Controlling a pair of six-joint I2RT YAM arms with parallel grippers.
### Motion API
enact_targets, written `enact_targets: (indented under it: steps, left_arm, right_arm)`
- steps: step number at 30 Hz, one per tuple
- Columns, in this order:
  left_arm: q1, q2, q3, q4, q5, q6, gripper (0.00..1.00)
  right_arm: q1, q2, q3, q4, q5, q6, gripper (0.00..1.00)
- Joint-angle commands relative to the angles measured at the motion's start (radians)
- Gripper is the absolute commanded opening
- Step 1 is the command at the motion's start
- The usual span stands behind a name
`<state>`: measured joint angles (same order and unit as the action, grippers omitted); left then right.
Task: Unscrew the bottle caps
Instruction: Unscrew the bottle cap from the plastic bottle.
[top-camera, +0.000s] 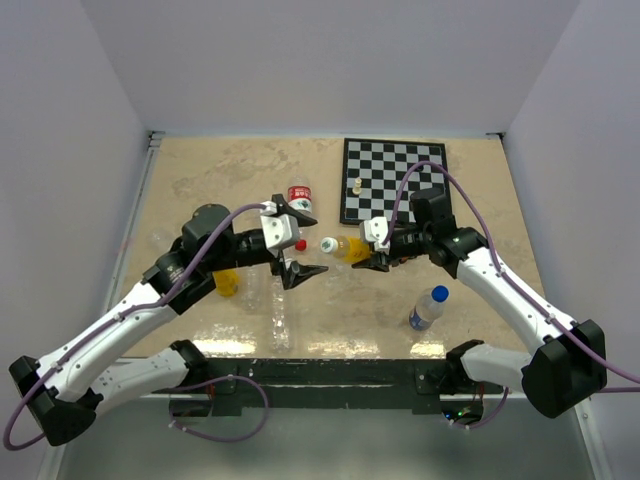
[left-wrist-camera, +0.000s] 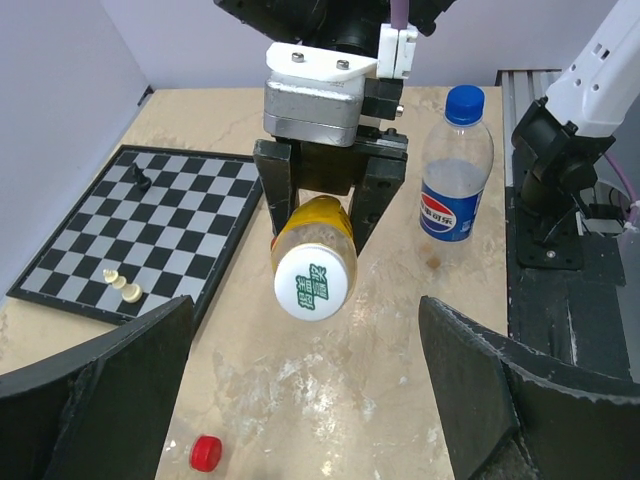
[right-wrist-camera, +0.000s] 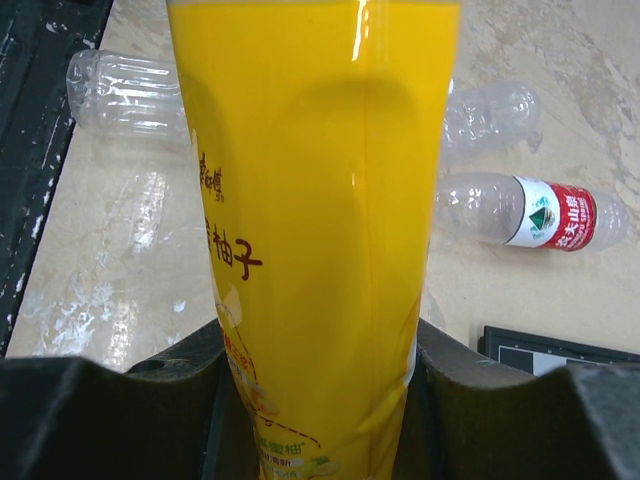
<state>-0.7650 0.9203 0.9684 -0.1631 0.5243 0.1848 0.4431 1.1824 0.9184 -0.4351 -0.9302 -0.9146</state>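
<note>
Overhead, the tabletop (top-camera: 200, 180) carries a chessboard (top-camera: 395, 180) at its far right. Only that view shows a second orange-yellow bottle (top-camera: 228, 283) lying partly under my left arm (top-camera: 130, 320). My right wrist view shows the clear unlabelled bottles (right-wrist-camera: 125, 92) most plainly, lying on their sides, with a red-labelled clear bottle (right-wrist-camera: 530, 210) lying beside them. Its foreground is filled by the orange-yellow bottle (right-wrist-camera: 310, 220) I hold, the printed label facing the lens. My left wrist view alone shows that bottle end-on. It also shows the blue-labelled clear bottle (left-wrist-camera: 455, 190) standing upright with its blue cap (left-wrist-camera: 464, 102) on. A red cap (left-wrist-camera: 205, 453) sits on the neck of the lying red-labelled bottle near the lens, and small white chess pieces (left-wrist-camera: 122, 284) stand on the board.

The held bottle lies roughly level above the tabletop, and its white cap (left-wrist-camera: 313, 280), printed in green, points straight at my left jaws. That cap sits centred between my two left fingers (left-wrist-camera: 100, 400) but ahead of their tips, touching neither.

My left jaws stand spread wide with nothing in them. My right jaws are closed on the body of the orange-yellow bottle behind the cap end, one finger pressed to each side.
</note>
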Motion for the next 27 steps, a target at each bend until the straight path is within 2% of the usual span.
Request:
enact_targets:
  steps: [1, 14, 16, 19, 23, 26, 27]
  left_arm:
    - [0.001, 0.032, -0.007, 0.105, 0.054, 0.041, 0.98]
    - [0.003, 0.068, -0.005, 0.126, 0.089, 0.053, 0.74]
    - [0.003, 0.074, -0.002, 0.125, 0.100, 0.053, 0.65]
    - [0.001, 0.084, 0.003, 0.119, 0.106, 0.048, 0.39]
    - [0.003, 0.107, 0.016, 0.099, 0.120, 0.047, 0.28]
    - [0.003, 0.124, 0.032, 0.089, 0.121, 0.024, 0.01]
    - [0.003, 0.127, 0.033, 0.089, 0.109, -0.001, 0.00]
  right_arm:
    - [-0.001, -0.024, 0.036, -0.002, -0.019, -0.020, 0.00]
    - [-0.001, -0.024, 0.037, -0.008, -0.022, -0.023, 0.00]
    - [-0.001, -0.024, 0.037, -0.008, -0.022, -0.024, 0.00]
    - [-0.001, -0.023, 0.037, -0.010, -0.021, -0.024, 0.00]
    - [-0.001, -0.023, 0.037, -0.008, -0.018, -0.026, 0.00]
    - [-0.001, -0.020, 0.037, -0.008, -0.013, -0.026, 0.00]
    - [-0.001, -0.018, 0.037, -0.004, -0.007, -0.021, 0.00]
